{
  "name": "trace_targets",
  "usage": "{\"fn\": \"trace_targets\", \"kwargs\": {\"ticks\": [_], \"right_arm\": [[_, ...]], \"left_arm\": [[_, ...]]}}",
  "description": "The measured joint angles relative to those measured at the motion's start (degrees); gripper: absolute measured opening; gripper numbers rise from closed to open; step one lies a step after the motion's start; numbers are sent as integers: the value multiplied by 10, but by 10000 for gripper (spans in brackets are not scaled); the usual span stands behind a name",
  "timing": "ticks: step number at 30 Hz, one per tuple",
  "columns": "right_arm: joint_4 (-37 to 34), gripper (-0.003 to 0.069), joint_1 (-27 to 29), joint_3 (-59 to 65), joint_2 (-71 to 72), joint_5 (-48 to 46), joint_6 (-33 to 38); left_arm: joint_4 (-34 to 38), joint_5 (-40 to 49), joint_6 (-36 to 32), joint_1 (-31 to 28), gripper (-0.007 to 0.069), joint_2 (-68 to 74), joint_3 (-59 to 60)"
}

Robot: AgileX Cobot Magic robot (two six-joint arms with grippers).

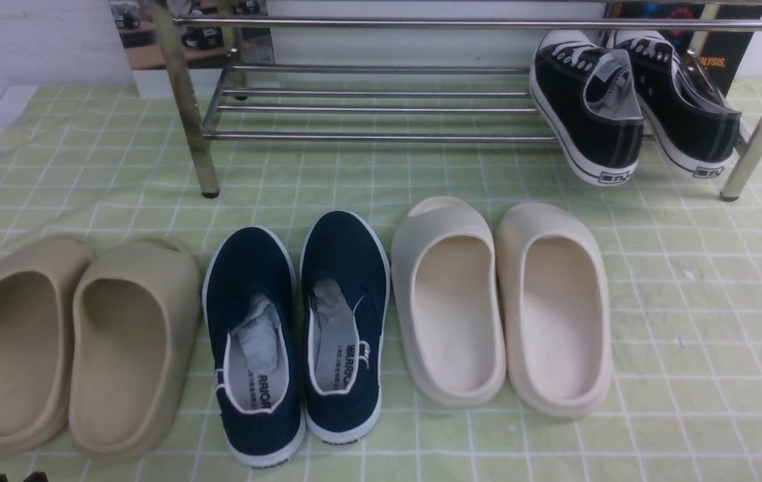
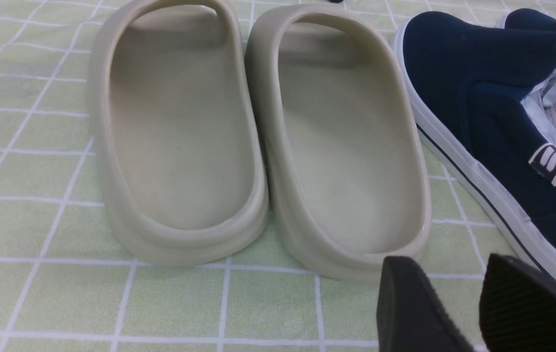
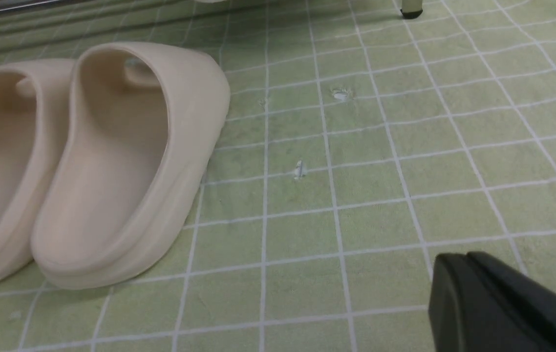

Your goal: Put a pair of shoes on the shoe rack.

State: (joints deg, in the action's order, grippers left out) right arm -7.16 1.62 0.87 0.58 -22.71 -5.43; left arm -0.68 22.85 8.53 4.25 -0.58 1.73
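Look to the upper right of the front view for the black sneakers (image 1: 622,134), side by side on the shoe rack (image 1: 381,94), toes tipped up and heels hanging down past the front bar (image 1: 381,137). Note the left gripper (image 2: 459,313) spread apart and empty, low near the tan slippers (image 2: 185,146), and the right gripper (image 3: 468,293) pressed together with nothing in it, over the green cloth (image 3: 380,171). Watch for a slide off the smooth tubes and down onto the cloth, likely from a bump to the rack or from so much heel hanging over the edge.
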Motion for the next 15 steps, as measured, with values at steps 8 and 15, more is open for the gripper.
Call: {"fn": "trace_targets", "kwargs": {"ticks": [8, 15], "right_arm": [[1, 18, 0, 0, 0, 0, 0], [1, 19, 0, 0, 0, 0, 0]], "left_arm": [[0, 0, 0, 0, 239, 0, 0], [0, 0, 0, 0, 239, 0, 0]]}}
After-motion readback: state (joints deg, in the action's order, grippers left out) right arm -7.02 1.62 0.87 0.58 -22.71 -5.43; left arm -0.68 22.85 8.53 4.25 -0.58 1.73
